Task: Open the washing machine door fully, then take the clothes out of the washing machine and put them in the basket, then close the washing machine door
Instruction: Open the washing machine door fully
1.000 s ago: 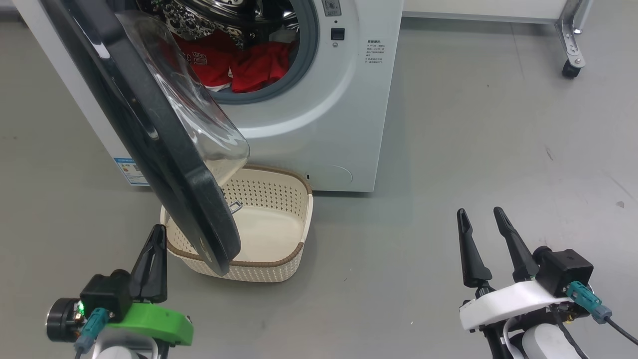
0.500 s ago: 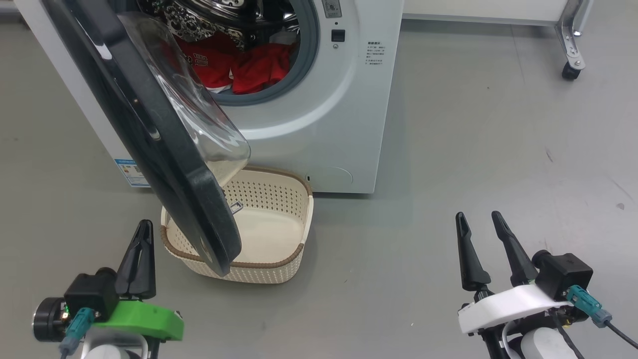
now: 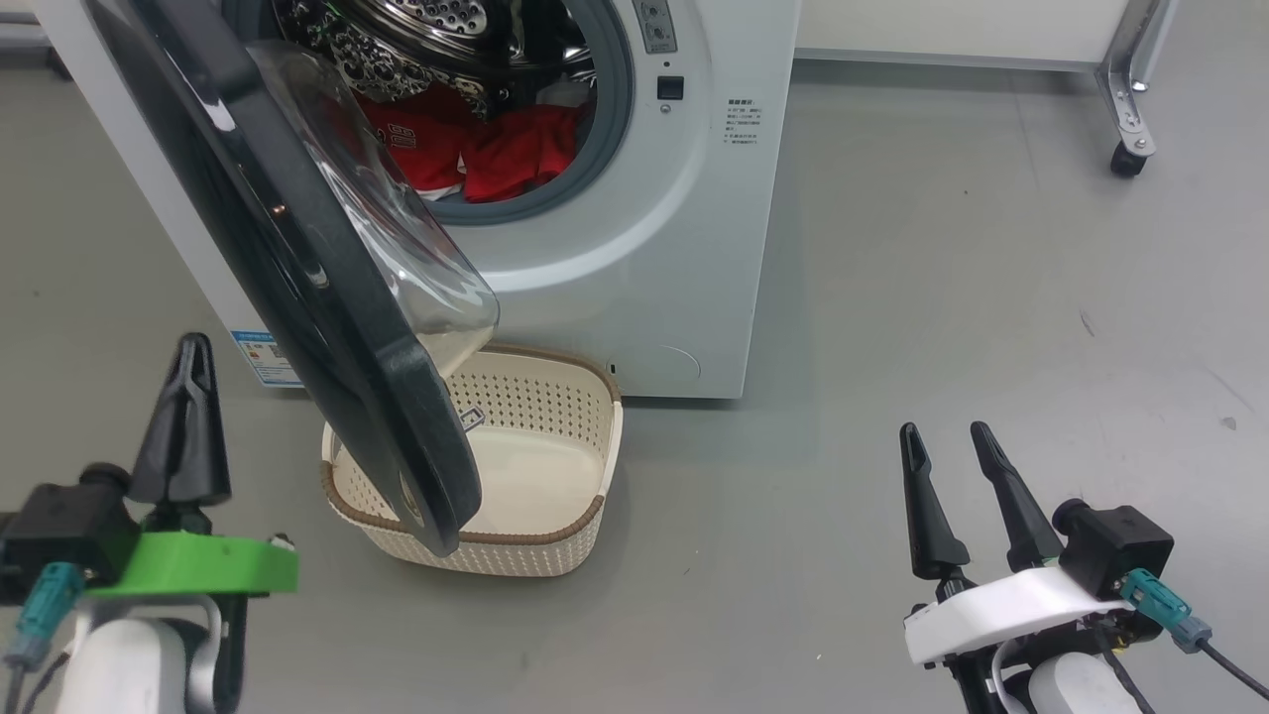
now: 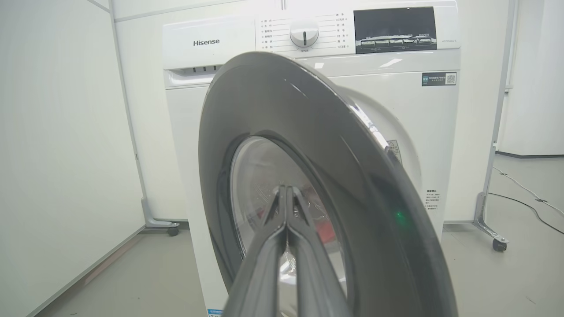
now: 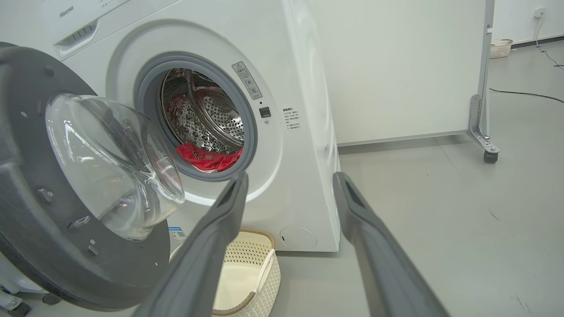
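Ahead and just right of left gripper point(image 3: 194, 345), clenched on nothing: washing machine door point(image 3: 278, 258), partly swung, outer black face turned toward it. Well apart to the right: right gripper point(image 3: 943, 430), splayed, empty. Likely next: push door shut.

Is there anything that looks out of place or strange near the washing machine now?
Nothing is spilled or damaged. One thing stands out: the washing machine door is only partly open and hangs over the left part of the basket, so it covers some of the basket's opening.
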Tool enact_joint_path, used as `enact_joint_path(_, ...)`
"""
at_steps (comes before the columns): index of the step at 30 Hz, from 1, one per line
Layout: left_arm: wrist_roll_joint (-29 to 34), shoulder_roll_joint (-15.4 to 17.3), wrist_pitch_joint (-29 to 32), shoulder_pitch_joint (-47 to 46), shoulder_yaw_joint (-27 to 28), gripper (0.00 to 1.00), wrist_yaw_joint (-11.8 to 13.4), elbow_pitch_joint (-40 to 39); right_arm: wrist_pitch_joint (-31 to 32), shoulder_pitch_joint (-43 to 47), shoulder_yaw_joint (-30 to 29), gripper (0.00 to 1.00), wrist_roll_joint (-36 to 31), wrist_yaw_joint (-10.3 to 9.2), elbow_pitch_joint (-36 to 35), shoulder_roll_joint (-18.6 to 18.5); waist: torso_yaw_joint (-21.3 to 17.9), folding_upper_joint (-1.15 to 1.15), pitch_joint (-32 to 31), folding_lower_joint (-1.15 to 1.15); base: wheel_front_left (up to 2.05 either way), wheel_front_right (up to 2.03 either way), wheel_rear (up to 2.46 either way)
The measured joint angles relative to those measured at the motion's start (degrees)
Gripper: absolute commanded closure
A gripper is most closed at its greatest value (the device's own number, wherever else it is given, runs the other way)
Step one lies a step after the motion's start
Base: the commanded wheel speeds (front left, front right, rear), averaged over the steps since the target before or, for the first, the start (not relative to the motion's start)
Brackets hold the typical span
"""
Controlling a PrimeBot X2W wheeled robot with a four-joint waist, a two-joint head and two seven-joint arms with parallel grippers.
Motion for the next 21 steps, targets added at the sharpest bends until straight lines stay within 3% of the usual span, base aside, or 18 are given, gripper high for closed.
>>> enact_joint_path(14, -0.05, 3.67, 0.32, -10.23, 1.33, 1.00, -0.49, -8.64, 0.00, 0.06, -0.70, 0.00, -0.99, 1.01, 0.48, 0.85, -0.86, 0.00, -0.35, 0.00, 0.00, 0.00, 0.00)
enact_joint_path(21, 0.01, 4.16, 2.50, -14.93, -2.20, 1.00, -1.57, -11.38, 0.00, 0.09, -1.23, 0.00, -1.49, 1.23, 1.15, 1.18, -1.34, 0.00, -0.67, 0.00, 0.00, 0.00, 0.00)
